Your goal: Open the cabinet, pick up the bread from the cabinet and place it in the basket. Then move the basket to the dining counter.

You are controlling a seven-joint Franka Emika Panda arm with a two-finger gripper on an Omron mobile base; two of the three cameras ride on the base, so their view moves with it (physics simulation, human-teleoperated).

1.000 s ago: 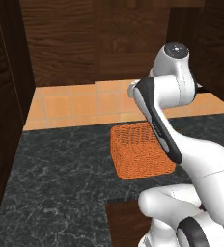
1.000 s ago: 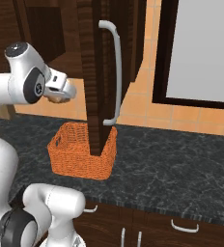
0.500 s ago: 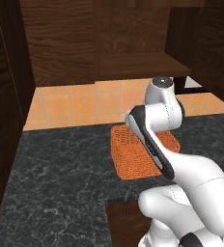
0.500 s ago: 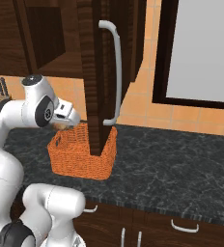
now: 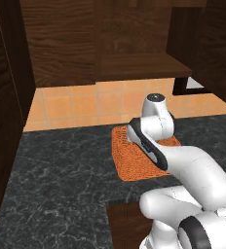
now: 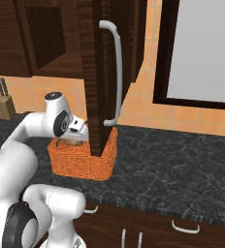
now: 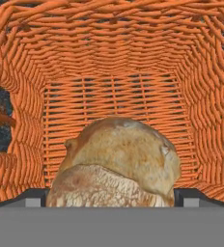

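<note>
1 cabinet [image 6: 97, 77] door stands swung open, its silver bar handle [image 6: 115, 72] facing out over the black marbled counter [image 5: 61, 180]; the wooden shelf [image 5: 134, 65] inside looks bare. Basket [image 6: 83, 162] sits on that counter nearer its front edge, below and to one side of the open door, whose lower corner hangs well above the basket's rim. Arm reaches down, with the gripper [image 6: 75, 140] at the basket's mouth. Hand view: bread [image 7: 121, 166] between the finger tips, over the woven floor; claw appears clenched on the roll, though contact itself is hidden.

Risks, judged:
- Release from height: roll bounces or rests against a wall.
- Lifting the hand: wrist clips the door's lower edge.
- Carrying the basket later: open door obstructs the path.
</note>
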